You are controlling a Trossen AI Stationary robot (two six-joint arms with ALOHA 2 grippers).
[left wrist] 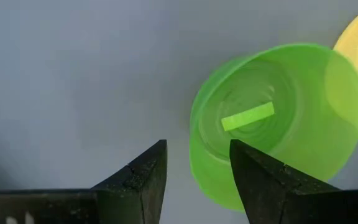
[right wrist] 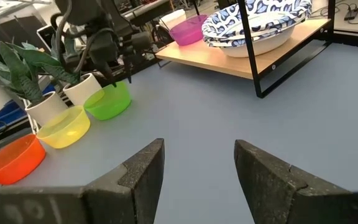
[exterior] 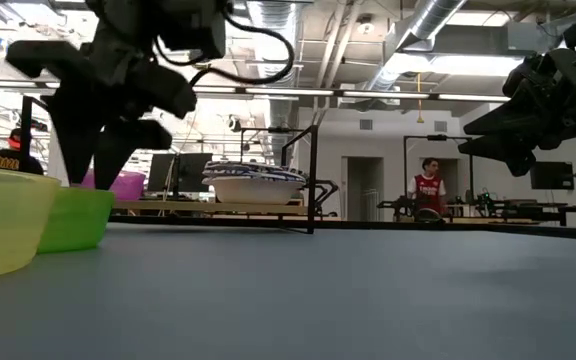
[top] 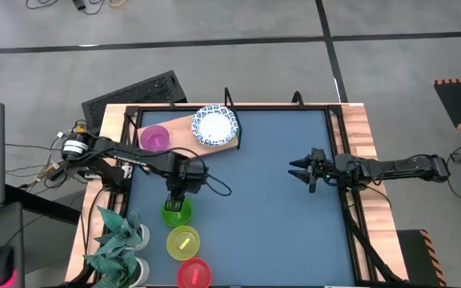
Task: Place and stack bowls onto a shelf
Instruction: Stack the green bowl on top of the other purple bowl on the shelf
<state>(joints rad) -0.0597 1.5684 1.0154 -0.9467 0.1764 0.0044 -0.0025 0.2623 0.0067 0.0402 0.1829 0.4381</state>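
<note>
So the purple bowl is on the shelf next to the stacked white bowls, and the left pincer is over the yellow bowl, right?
Not quite. The left pincer is over the green bowl, not the yellow bowl, as the high view shows. The purple bowl does sit on the shelf beside the stacked white bowls.

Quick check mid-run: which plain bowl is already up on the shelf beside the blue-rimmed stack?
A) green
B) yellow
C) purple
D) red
C: the purple bowl sits on the shelf next to the blue-rimmed stack; the green bowl, yellow bowl and red bowl are on the tabletop.
</note>
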